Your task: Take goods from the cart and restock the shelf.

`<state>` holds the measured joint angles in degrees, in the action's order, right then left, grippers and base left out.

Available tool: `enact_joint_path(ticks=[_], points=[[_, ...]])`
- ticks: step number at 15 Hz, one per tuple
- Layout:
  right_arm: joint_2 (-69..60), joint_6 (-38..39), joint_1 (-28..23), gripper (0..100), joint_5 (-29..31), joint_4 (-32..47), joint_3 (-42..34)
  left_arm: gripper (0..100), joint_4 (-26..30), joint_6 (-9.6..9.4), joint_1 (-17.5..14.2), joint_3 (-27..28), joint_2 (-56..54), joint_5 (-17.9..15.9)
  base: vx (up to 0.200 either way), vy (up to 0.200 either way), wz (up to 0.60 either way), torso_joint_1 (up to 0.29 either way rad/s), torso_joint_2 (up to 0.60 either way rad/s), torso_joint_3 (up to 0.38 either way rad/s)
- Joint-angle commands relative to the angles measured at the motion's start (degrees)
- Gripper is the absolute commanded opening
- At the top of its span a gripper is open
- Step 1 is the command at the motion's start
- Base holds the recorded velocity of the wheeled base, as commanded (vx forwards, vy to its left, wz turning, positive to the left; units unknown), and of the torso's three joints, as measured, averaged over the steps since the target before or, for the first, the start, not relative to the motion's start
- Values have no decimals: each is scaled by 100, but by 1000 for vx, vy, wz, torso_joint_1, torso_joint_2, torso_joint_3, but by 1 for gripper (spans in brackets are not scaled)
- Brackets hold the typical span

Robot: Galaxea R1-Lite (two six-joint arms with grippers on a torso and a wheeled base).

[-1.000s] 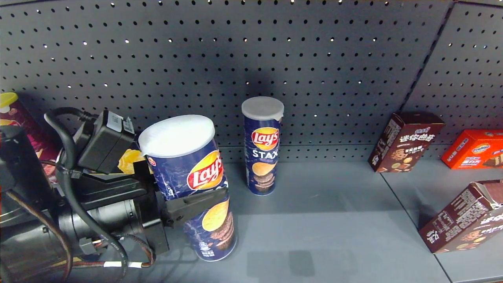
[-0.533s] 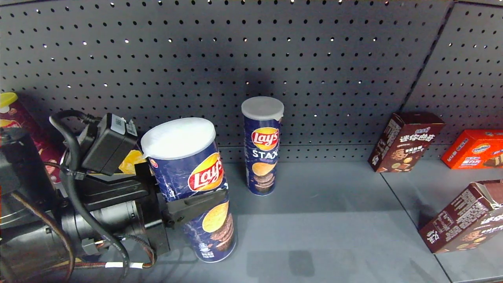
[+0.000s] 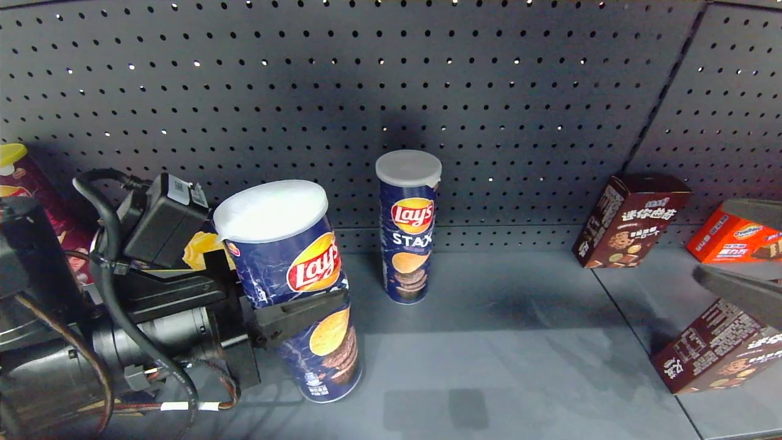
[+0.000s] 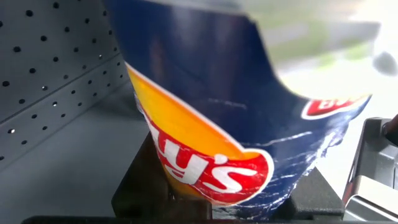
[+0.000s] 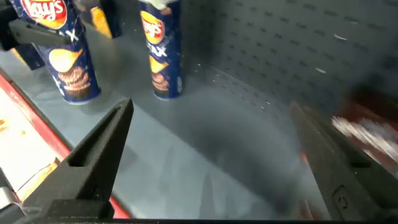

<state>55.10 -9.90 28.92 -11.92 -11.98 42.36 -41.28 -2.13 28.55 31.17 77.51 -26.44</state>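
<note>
My left gripper (image 3: 288, 299) is shut on a blue chip can (image 3: 287, 269) with a white lid. The can leans slightly, its base low over the front left of the grey shelf (image 3: 489, 366). That can's label looms close in the left wrist view (image 4: 211, 124). A second, matching can (image 3: 408, 226) stands upright against the pegboard back wall, to the right of the held one. My right gripper (image 3: 712, 244) is open at the far right, above the boxes there. In the right wrist view its fingers (image 5: 93, 155) frame the shelf floor, with the held can (image 5: 65, 50) and the standing can (image 5: 161, 50) beyond.
A brown box (image 3: 629, 220) stands at the back right, beside an orange box (image 3: 733, 235). Another brown box (image 3: 715, 351) stands at the front right. A purple can (image 3: 24, 183) sits at the far left. The shelf's front edge is red (image 5: 37, 124).
My right gripper has come into the head view from the right edge. The held can has shifted slightly to the left with my left gripper.
</note>
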Motion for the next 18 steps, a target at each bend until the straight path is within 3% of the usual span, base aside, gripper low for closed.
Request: enact_joint_path(ticks=[1,5,8,13,18], points=[[1134,-30,246,100,6,-357,396,0,6,2,-16,-6,1,-1,0,0,0,0,0,0],[2031,-65,246,100,6,-1350,422,0,6,2,-86,-6,-16,-1,0,0,0,0,0,0],[2268,-30,316,100,-56,-1447,431,0,6,2,-86,-15,-8,-1,0,0,0,0,0,0],[2655,260,536,100,-733,-1509,659,0,6,11,-86,-32,-8,-1,0,0,0,0,0,0],[3086,225,527,100,-1058,-2133,782,0,-12,11,-86,-6,-8,-10,0,0,0,0,0,0]])
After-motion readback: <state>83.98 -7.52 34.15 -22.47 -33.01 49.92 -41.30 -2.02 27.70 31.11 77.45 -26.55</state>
